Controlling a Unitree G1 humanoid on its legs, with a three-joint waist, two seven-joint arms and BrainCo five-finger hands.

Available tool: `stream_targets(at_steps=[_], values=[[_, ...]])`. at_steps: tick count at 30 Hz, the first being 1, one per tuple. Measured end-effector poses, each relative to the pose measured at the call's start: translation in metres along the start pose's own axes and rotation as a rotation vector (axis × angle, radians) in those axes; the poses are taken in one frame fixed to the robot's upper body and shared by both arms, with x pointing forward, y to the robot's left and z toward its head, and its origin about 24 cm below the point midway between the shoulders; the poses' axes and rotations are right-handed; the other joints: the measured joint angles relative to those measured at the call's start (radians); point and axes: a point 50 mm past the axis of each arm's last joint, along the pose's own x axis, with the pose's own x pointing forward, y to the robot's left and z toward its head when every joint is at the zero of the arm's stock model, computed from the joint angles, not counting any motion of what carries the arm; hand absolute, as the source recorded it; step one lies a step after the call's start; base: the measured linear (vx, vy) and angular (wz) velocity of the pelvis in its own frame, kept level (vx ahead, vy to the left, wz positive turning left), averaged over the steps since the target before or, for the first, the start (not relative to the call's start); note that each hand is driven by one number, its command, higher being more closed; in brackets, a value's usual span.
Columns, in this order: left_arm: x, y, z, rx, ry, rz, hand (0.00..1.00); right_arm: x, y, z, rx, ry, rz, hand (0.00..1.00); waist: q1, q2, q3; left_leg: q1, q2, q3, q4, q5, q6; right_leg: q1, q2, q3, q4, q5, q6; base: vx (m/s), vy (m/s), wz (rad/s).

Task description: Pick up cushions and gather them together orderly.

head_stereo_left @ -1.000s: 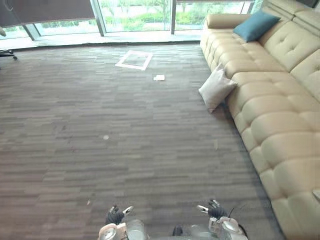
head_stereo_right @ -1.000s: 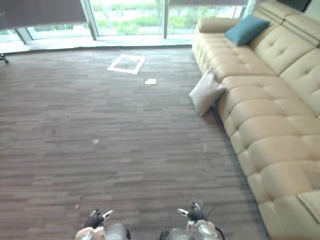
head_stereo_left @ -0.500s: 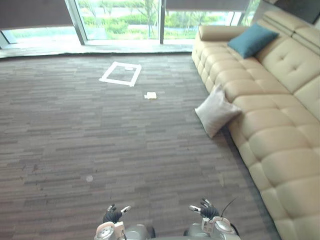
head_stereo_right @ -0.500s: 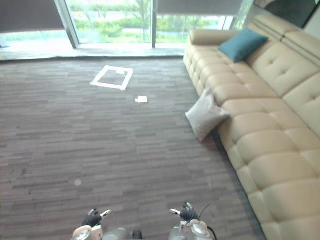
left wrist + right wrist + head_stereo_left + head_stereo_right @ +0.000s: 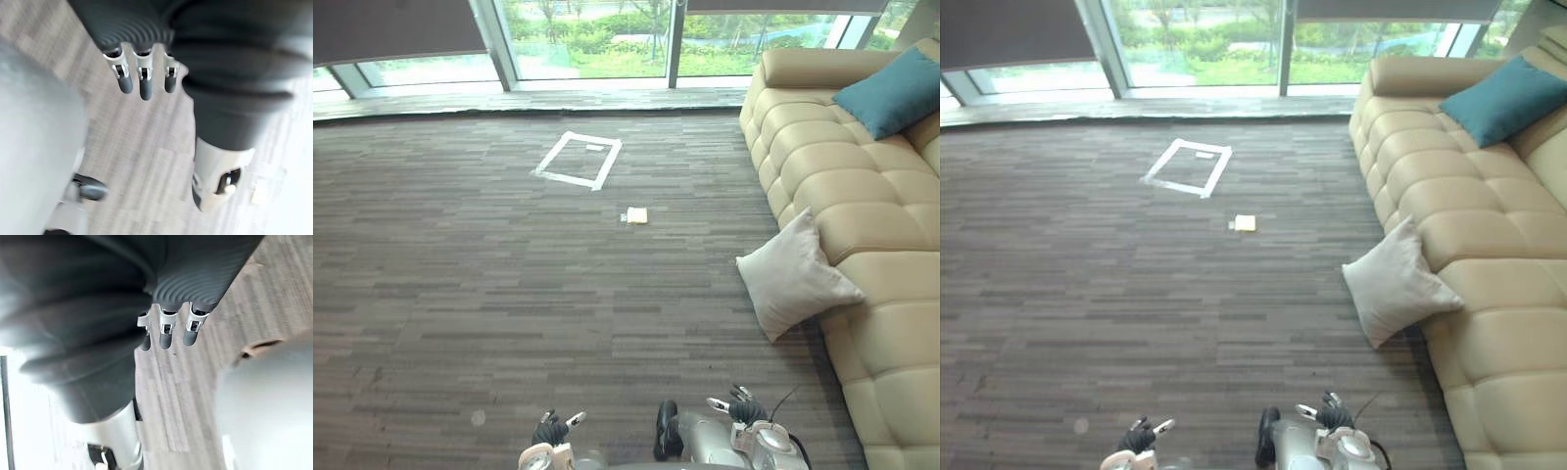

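Two cushions are seen well apart: a grey cushion (image 5: 793,284) is propped on the floor (image 5: 460,274) against the sofa (image 5: 832,186) front, and a teal cushion (image 5: 898,93) is laid on the seat near the far armrest. The left robot hand (image 5: 551,429) and right robot hand (image 5: 744,408) are held low with fingers straight, nothing grasped.
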Motion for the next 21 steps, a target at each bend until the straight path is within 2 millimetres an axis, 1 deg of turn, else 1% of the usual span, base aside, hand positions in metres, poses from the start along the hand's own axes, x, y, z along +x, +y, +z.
stream_targets(at_steps=[1, 2, 3, 4, 5, 6, 7, 8, 9, 10, 11, 12, 13, 14, 15, 16, 17, 19, 20, 21], values=[[0.0, 0.002, 0.003, 0.003, -0.012, 0.003, 0.0, 0.0, 0.002, -0.003, 0.006, 0.011, 0.004, 0.0, 0.005, -0.013, -0.003, -0.036, -0.007, 0.023, -0.05, -0.027, 0.016, 0.037, -0.002, 0.02, -0.033, 0.001, 0.002, 0.6, -0.116, -0.78], [0.001, 0.001, 0.007, 0.002, -0.026, 0.0, 0.0, 0.0, 0.005, -0.004, 0.005, 0.015, 0.01, 0.0, 0.016, -0.018, -0.004, -0.099, -0.029, 0.039, -0.176, -0.061, 0.031, 0.091, -0.004, 0.055, -0.077, 0.002, 0.007, 0.46, -0.055, -0.74], [0.001, 0.0, 0.008, 0.002, -0.031, -0.002, 0.0, 0.0, 0.006, -0.003, 0.006, 0.013, 0.012, 0.0, 0.018, -0.021, -0.002, -0.126, -0.044, 0.035, -0.235, -0.069, 0.037, 0.108, -0.007, 0.068, -0.093, -0.002, 0.012, 0.55, 0.0, -0.92], [0.002, -0.002, 0.011, -0.002, -0.042, -0.006, 0.0, 0.002, 0.008, 0.001, 0.007, 0.004, 0.016, 0.0, 0.022, -0.019, 0.003, -0.173, -0.098, 0.01, -0.442, -0.057, 0.038, 0.153, -0.022, 0.105, -0.128, -0.012, 0.029, 0.63, 0.115, -0.87], [0.002, -0.004, 0.011, 0.002, -0.044, -0.013, 0.0, 0.001, 0.008, -0.001, 0.009, 0.009, 0.013, 0.0, 0.029, -0.017, 0.005, -0.186, -0.149, -0.045, -0.673, 0.007, 0.029, 0.188, -0.042, 0.136, -0.157, -0.029, 0.049, 0.6, 0.154, -0.89], [0.001, -0.006, 0.01, 0.006, -0.04, -0.017, 0.0, 0.0, 0.006, -0.002, 0.007, 0.007, 0.008, 0.0, 0.031, -0.01, 0.002, -0.189, -0.163, -0.076, -0.781, 0.049, 0.016, 0.2, -0.045, 0.153, -0.173, -0.034, 0.055, 0.58, 0.248, -0.88], [0.001, -0.009, 0.009, -0.004, -0.036, -0.023, 0.0, 0.0, 0.001, -0.003, 0.001, 0.009, -0.005, 0.0, 0.044, 0.014, -0.004, -0.211, -0.161, -0.127, -0.907, 0.099, -0.004, 0.228, -0.04, 0.19, -0.192, -0.062, 0.072, 0.48, 0.303, -0.87], [0.0, -0.011, 0.008, -0.023, -0.041, -0.024, 0.0, -0.001, 0.0, -0.006, 0.002, 0.017, -0.012, 0.0, 0.057, 0.016, -0.009, -0.221, -0.155, -0.142, -0.88, 0.17, -0.008, 0.251, -0.045, 0.22, -0.176, -0.108, 0.08, 0.5, 0.326, -0.98], [0.001, -0.007, 0.011, -0.021, -0.053, -0.014, 0.0, -0.003, 0.002, -0.01, 0.009, 0.027, -0.011, 0.0, 0.064, -0.007, -0.028, -0.213, -0.174, -0.131, -0.856, 0.204, 0.003, 0.246, -0.076, 0.249, -0.13, -0.156, 0.08, 0.65, 0.343, -1.15], [0.0, 0.002, 0.009, -0.018, -0.051, 0.009, 0.0, -0.006, 0.014, -0.018, 0.026, 0.036, 0.013, 0.0, 0.059, -0.051, -0.057, -0.187, -0.196, -0.093, -0.842, 0.2, 0.028, 0.162, -0.113, 0.285, 0.071, -0.188, 0.086, 0.79, 0.36, -1.36], [0.001, 0.005, 0.009, -0.019, -0.049, 0.018, 0.0, -0.005, 0.021, -0.013, 0.017, 0.015, 0.037, 0.0, 0.064, -0.066, -0.055, -0.134, -0.191, -0.031, -0.848, 0.191, 0.063, 0.074, -0.134, 0.283, 0.305, -0.176, 0.139, 0.78, 0.347, -1.4], [0.001, 0.007, 0.01, -0.014, -0.052, 0.023, 0.0, -0.005, 0.026, -0.012, 0.015, 0.007, 0.052, 0.0, 0.064, -0.078, -0.049, -0.094, -0.197, 0.001, -0.848, 0.171, 0.087, 0.011, -0.167, 0.265, 0.444, -0.15, 0.184, 0.62, 0.307, -1.25], [0.001, 0.01, 0.011, -0.005, -0.05, 0.029, 0.0, -0.005, 0.032, -0.01, 0.02, -0.002, 0.067, 0.0, 0.06, -0.08, -0.043, -0.032, -0.207, 0.04, -0.849, 0.128, 0.087, -0.054, -0.224, 0.201, 0.615, -0.126, 0.212, 0.45, 0.234, -1.0], [0.001, 0.011, 0.006, 0.002, -0.023, 0.031, 0.0, -0.005, 0.033, -0.007, 0.019, -0.019, 0.076, 0.0, 0.049, -0.076, -0.043, 0.037, -0.206, 0.062, -0.853, 0.094, 0.093, -0.084, -0.274, 0.106, 0.701, -0.132, 0.194, 0.45, 0.218, -0.83], [0.001, 0.01, 0.004, 0.008, -0.009, 0.03, 0.0, -0.006, 0.033, -0.006, 0.017, -0.026, 0.078, 0.0, 0.041, -0.072, -0.045, 0.08, -0.2, 0.081, -0.864, 0.077, 0.096, -0.099, -0.297, 0.043, 0.723, -0.137, 0.186, 0.41, 0.18, -0.56], [0.001, 0.01, 0.0, 0.017, 0.008, 0.029, 0.0, -0.006, 0.034, -0.006, 0.01, -0.029, 0.083, 0.0, 0.038, -0.07, -0.044, 0.127, -0.19, 0.11, -0.89, 0.075, 0.096, -0.111, -0.317, -0.034, 0.711, -0.156, 0.168, 0.38, 0.122, -0.5], [0.001, 0.009, -0.002, 0.029, 0.016, 0.022, 0.0, -0.005, 0.036, -0.004, -0.003, -0.034, 0.093, 0.0, 0.035, -0.062, -0.047, 0.182, -0.174, 0.142, -0.941, 0.074, 0.093, -0.133, -0.328, -0.156, 0.637, -0.176, 0.151, 0.45, 0.102, -0.52], [0.001, 0.007, -0.004, 0.041, 0.028, 0.013, 0.0, -0.003, 0.039, 0.001, -0.03, -0.045, 0.108, 0.0, 0.034, -0.046, -0.048, 0.22, -0.149, 0.188, -0.98, 0.075, 0.091, -0.2, -0.323, -0.308, 0.506, -0.179, 0.146, 0.41, 0.035, -0.56], [0.001, 0.005, -0.003, 0.05, 0.029, 0.006, 0.0, -0.002, 0.039, 0.004, -0.036, -0.051, 0.11, 0.0, 0.033, -0.04, -0.045, 0.227, -0.141, 0.203, -0.985, 0.073, 0.087, -0.224, -0.317, -0.354, 0.453, -0.166, 0.134, 0.43, 0.009, -0.69], [0.002, 0.003, -0.003, 0.058, 0.034, -0.003, 0.0, 0.0, 0.038, 0.007, -0.051, -0.049, 0.109, 0.0, 0.03, -0.031, -0.039, 0.245, -0.132, 0.234, -0.992, 0.07, 0.082, -0.254, -0.295, -0.43, 0.342, -0.114, 0.109, 0.43, 0.002, -0.66]])
